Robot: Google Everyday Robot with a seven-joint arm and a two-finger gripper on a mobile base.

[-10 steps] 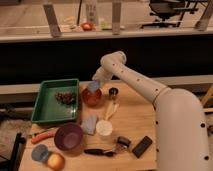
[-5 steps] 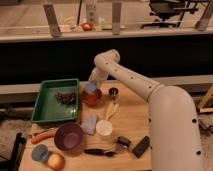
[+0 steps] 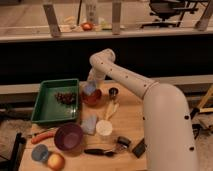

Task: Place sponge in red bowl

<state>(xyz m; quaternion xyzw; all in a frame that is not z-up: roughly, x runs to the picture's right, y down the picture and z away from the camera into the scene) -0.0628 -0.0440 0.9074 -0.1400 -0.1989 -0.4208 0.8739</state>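
The red bowl (image 3: 93, 98) stands on the wooden table (image 3: 130, 125), just right of the green tray (image 3: 46, 105). My gripper (image 3: 90, 89) hangs directly over the bowl, at or just inside its rim, at the end of the white arm (image 3: 125, 75) that reaches in from the right. A pale bluish patch shows at the gripper's tip; I cannot tell whether it is the sponge. A blue-grey soft pad (image 3: 90, 124) lies on the table in front of the bowl.
The green tray holds a dark bunch (image 3: 65, 97). A purple bowl (image 3: 69, 136), a carrot (image 3: 42, 136), a small blue cup (image 3: 40, 152), an orange fruit (image 3: 56, 161), a white cup (image 3: 104, 128), a black utensil (image 3: 100, 151), a metal cup (image 3: 113, 92) and a dark block (image 3: 139, 147) stand around.
The arm's elbow has swung slightly left, and the gripper has shifted a little left and down over the red bowl. The other things have not moved.
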